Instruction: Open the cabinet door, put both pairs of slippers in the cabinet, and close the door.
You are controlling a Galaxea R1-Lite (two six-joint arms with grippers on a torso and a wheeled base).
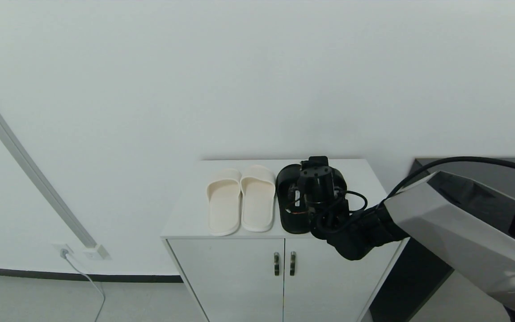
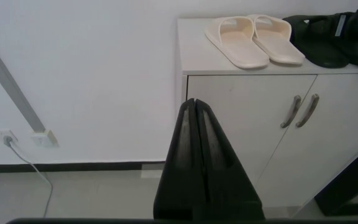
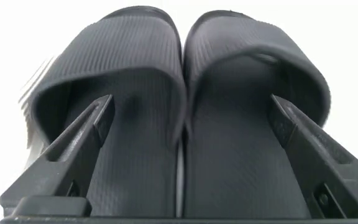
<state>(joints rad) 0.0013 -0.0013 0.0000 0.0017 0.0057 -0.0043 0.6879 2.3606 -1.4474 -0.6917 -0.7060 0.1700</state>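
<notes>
Black slippers (image 1: pixel 291 201) top the shut cabinet (image 1: pixel 239 277), cream slippers (image 1: pixel 241 201) at their nine o'clock; my right gripper (image 3: pixel 191 102) spreads wide over the black pair, my left gripper (image 2: pixel 194 102) has its jaws pressed together.

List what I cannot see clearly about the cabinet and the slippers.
- Inside of the cabinet: hidden by its shut doors, head and left wrist views.
- Black slippers: in the head view the right arm covers most of the right one; in the left wrist view the edge cuts them off.
- Right gripper: the right wrist view does not show whether its open fingers touch the slippers.
</notes>
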